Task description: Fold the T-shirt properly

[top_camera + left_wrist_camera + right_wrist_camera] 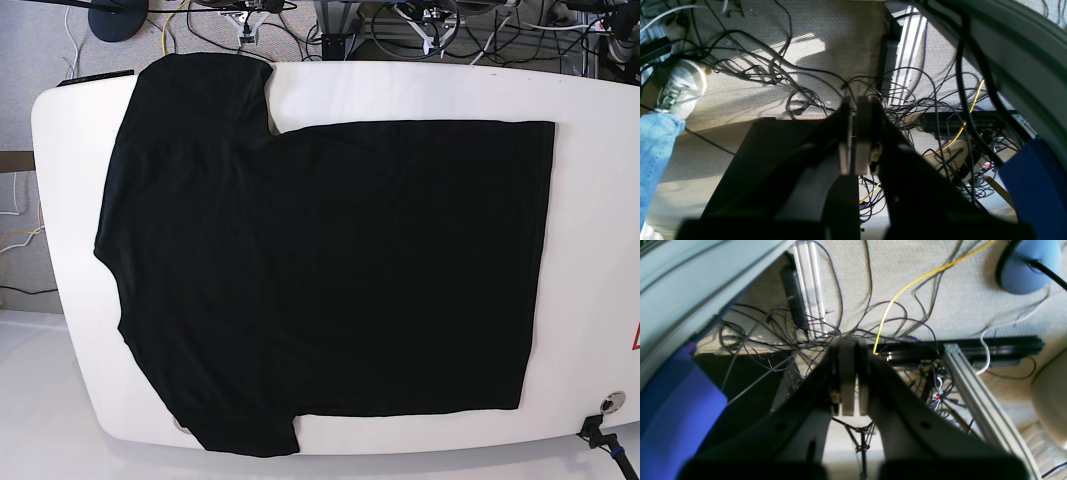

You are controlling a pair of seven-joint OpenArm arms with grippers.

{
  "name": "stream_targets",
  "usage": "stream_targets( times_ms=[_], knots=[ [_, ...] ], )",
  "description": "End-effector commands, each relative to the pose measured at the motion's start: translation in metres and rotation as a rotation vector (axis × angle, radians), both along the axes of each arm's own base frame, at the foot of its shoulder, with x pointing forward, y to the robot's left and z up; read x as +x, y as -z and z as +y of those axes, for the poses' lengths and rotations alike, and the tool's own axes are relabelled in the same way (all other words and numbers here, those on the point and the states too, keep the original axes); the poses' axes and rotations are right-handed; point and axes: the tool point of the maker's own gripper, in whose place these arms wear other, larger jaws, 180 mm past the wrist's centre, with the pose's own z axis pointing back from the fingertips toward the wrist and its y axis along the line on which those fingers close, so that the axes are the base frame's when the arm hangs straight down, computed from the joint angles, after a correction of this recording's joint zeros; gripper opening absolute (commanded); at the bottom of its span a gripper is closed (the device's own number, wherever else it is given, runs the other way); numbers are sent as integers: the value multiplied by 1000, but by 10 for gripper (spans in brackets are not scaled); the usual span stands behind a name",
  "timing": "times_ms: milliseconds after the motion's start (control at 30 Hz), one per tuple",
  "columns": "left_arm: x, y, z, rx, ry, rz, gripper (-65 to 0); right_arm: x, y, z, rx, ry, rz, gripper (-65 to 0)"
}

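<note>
The T-shirt (330, 270) lies spread flat and black on the white table (600, 250), sleeves toward the left and straight hem toward the right. One sleeve reaches the table's far edge, the other its near edge. Only the tips of both grippers appear in the base view, at the top edge. In the left wrist view my left gripper (853, 106) is shut with nothing between its fingers, hanging over the floor beside the table. In the right wrist view my right gripper (853, 343) is likewise shut and holding nothing, also above the floor.
Tangled cables (806, 96) and aluminium rails (977, 400) cover the carpet below both grippers. A person's jeans leg and white sneaker (680, 86) stand at the left. A blue panel (1037, 186) and a round blue stand base (1027, 263) sit nearby.
</note>
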Motion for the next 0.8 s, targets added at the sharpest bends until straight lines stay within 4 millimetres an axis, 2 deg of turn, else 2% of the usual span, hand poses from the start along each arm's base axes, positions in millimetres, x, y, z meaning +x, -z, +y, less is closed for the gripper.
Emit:
stream_targets(
  times_ms=[0, 367, 433, 467, 600, 767],
  knots=[
    [-4, 0, -1, 3, 11, 17, -650, 6, 0, 1, 6, 5, -17, -650],
    [-8, 0, 5, 11, 9, 33, -650, -1, 0, -1, 2, 3, 0, -650],
    [-3, 0, 7, 12, 7, 22, -650, 1, 0, -3, -4, 0, -5, -650],
    [-9, -1, 9, 17, 10, 32, -649, -6, 0, -4, -4, 4, 10, -650],
    [-12, -1, 13, 23, 10, 37, -650, -6, 0, -10, -15, -4, 6, -650],
    [-19, -1, 16, 27, 18, 43, -648, -21, -1, -21, -33, -1, 24, -650]
  ],
)
